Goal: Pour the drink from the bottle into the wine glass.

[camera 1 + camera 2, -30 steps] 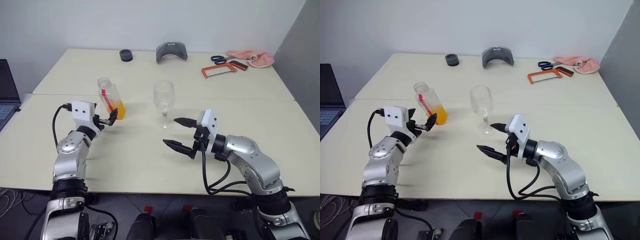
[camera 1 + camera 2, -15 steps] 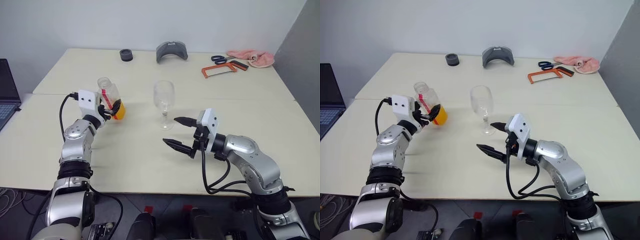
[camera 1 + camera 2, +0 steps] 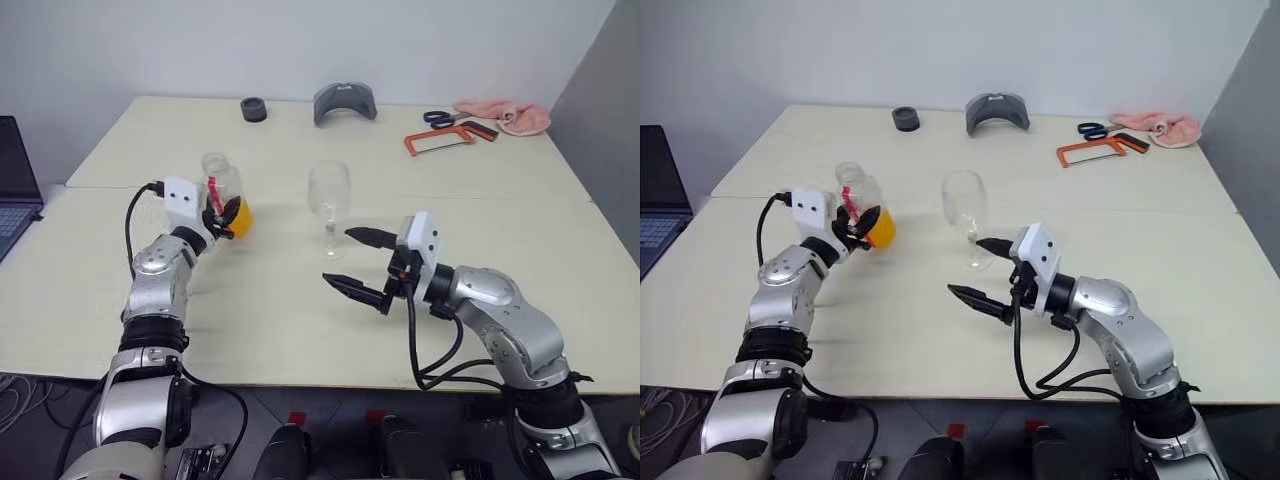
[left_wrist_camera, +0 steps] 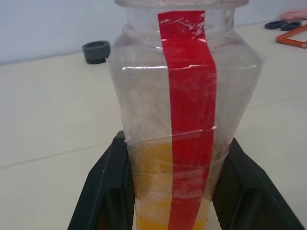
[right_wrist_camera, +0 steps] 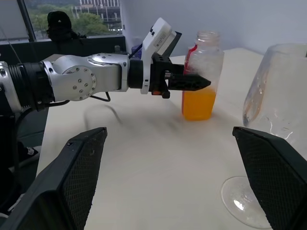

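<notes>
pale tabletop (image 3: 300, 320) carries the upright bottle (image 3: 222, 192), its drink (image 3: 237, 220) low in the body, with the left claw (image 3: 222, 212) clamped round its lower half, probably for lifting toward the wine glass (image 3: 328, 205) standing just beside. right claw (image 3: 352, 262) waits spread wide near the glass's foot, holding nothing. bottle's red stripe label (image 4: 188, 120) bears no readable writing.

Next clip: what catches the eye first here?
The bottle with its red stripe and bright orange drink stands out, on the table's left half, with the left claw shut on its lower body. Just right of it stands the empty wine glass, near the middle. The right claw hangs open in front of the glass, touching nothing.
</notes>
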